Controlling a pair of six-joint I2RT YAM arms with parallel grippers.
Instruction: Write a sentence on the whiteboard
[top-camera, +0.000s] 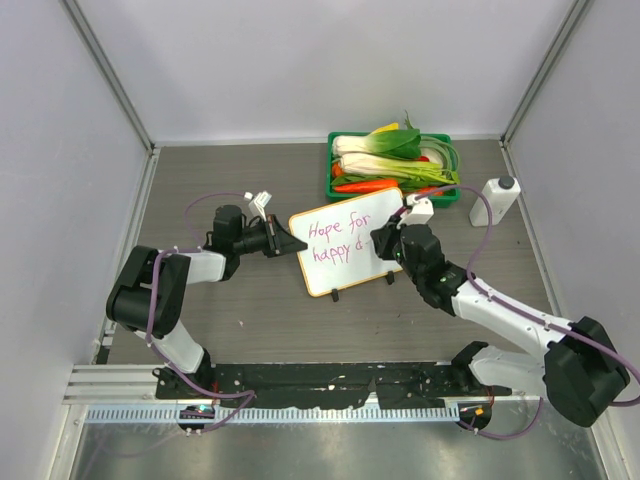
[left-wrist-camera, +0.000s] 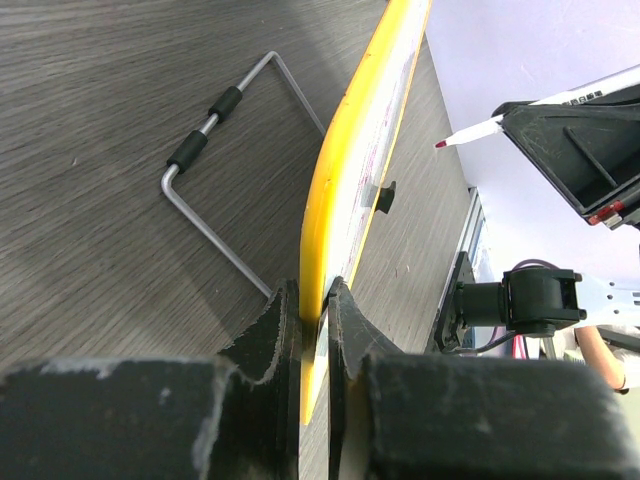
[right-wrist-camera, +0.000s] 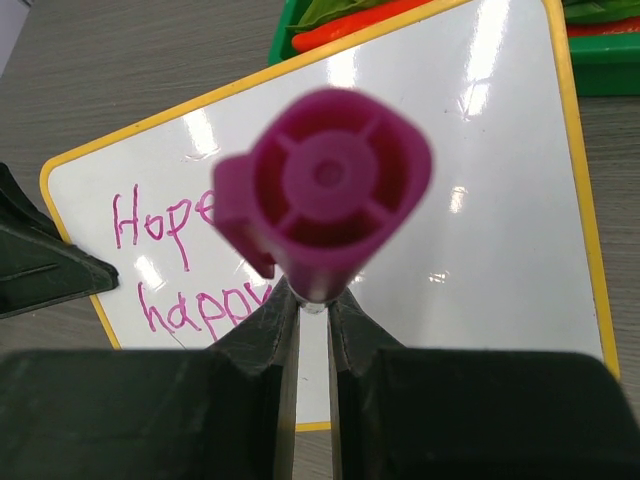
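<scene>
– While sentence (top-camera: 340, 240) reads only "Hope for happy d", mid-table on whiteboard (top-camera: 340, 277), what's the risk?
– Left gripper (left-wrist-camera: 315, 300) is clamped on its left edge, right gripper (right-wrist-camera: 312, 300) pinches marker (right-wrist-camera: 325, 190). Pressing hard could pivot board in that one-sided clamp and skew the strokes.

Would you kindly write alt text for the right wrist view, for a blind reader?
A magenta marker, end-on, is pinched in the right tool over the whiteboard, partly hiding pink writing, "Hope" and "happy". The left tool sits at the board's left edge; a green tray lies beyond.
</scene>
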